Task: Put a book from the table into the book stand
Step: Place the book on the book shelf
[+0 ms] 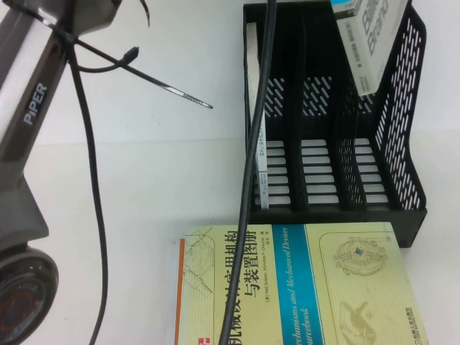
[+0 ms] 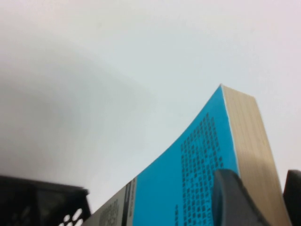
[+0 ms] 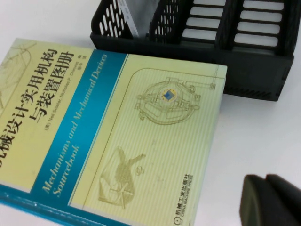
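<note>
The book (image 1: 368, 44), blue and white with "Brand" lettering, hangs tilted over the right compartment of the black book stand (image 1: 411, 108), its lower corner dipping between the walls. In the left wrist view my left gripper (image 2: 261, 203) is shut on this book (image 2: 202, 155), one finger on the bright blue cover and the other past the page edge. In the high view the left gripper itself is out of frame. My right gripper (image 3: 270, 203) is shut and empty, low over the white table (image 3: 263, 132) beside the pale yellow book (image 3: 117, 127).
A thin white-spined book (image 1: 257, 144) stands in the stand's left compartment. The large pale yellow book (image 1: 345, 287) lies flat in front of the stand. A black cable (image 1: 253, 144) hangs across the stand's left side. Part of the left arm shows at the left.
</note>
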Available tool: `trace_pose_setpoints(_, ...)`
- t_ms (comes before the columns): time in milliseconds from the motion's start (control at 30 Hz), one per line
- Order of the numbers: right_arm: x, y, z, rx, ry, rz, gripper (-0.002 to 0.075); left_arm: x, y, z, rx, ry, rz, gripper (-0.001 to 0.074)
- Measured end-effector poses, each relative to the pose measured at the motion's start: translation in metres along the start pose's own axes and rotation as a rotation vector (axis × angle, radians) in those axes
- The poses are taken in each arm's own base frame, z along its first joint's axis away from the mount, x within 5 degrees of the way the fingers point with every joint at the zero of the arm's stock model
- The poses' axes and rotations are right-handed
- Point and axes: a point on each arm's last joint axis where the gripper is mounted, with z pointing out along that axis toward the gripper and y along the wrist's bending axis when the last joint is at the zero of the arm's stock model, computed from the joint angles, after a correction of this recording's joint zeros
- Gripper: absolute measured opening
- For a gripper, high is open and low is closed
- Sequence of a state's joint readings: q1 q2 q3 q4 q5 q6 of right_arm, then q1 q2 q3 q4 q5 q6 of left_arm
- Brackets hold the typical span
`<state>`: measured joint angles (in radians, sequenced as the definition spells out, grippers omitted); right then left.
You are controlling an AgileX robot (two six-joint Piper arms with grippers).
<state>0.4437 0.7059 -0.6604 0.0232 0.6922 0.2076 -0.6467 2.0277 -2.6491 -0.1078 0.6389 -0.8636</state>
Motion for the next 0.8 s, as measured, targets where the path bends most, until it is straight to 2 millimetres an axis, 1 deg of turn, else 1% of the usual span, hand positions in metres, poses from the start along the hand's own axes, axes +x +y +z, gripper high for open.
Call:
trace_pose_setpoints(100,0.0,0.0,0.0,-0.001,0.0,0.001,-0.0003,0.0,0.003,0.0,-0.024,0.008,0.01,0.019)
trace_pose_setpoints(400,0.0,0.0,0.0,-0.001,0.0,0.003,-0.0003,-0.014,0.016,-0.002,-0.077,-0.018,0.023,0.019)
trace_pose_setpoints(633,0.0,0.0,0.0,-0.001,0.0,0.003,-0.0003,-0.015,0.02,-0.002,-0.113,-0.008,0.033,0.019)
trace_pose_setpoints(800,0.0,0.0,0.0,-0.001,0.0,0.003,-0.0003,-0.017,0.024,-0.002,-0.142,-0.034,0.023,0.019)
